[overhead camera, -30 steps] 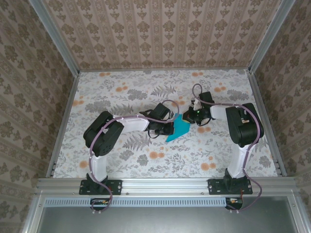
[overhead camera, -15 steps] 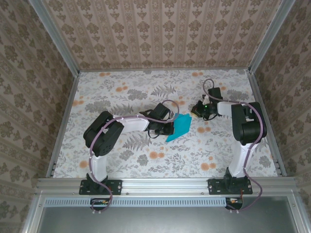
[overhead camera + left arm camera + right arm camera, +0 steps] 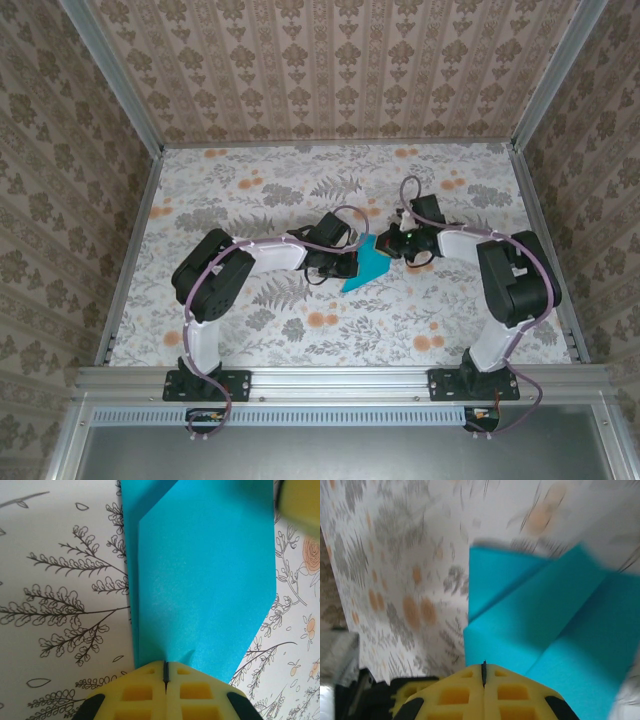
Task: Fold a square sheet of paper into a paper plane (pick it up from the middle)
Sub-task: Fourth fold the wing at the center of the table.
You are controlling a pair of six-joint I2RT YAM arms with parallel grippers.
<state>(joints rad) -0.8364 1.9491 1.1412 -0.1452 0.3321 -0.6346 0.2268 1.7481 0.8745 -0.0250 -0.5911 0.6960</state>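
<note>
1. While it lies flat near the middle of the table, the paper is a thin, smooth teal sheet, plain and unmarked, folded into overlapping layers with straight creased edges and one slanted corner
2. Its resting surface is covered in a matt floral print of grey ferns and orange blossoms, and patterned walls stand round it
3. Both grippers have blocky yellow fingers with square hollows in them, on black and white arms with purple cables looped along them
4. From the top, the left arm bends at its elbow on the left, and its forearm runs right, low over the table, so the left gripper meets the paper's left side
5. The right arm bends at its elbow on the right and reaches leftward, bringing the right gripper to the paper's far right part
6. On the left wrist camera, the left gripper's jaws are clenched, only a thin seam between them, with the tips touching the paper's near edge; I cannot tell whether that edge is pinched
7. On the blurred right wrist camera, the right gripper's jaws are likewise pressed together, tips at the edge of the folded layers, and no grasp can be made out
</note>
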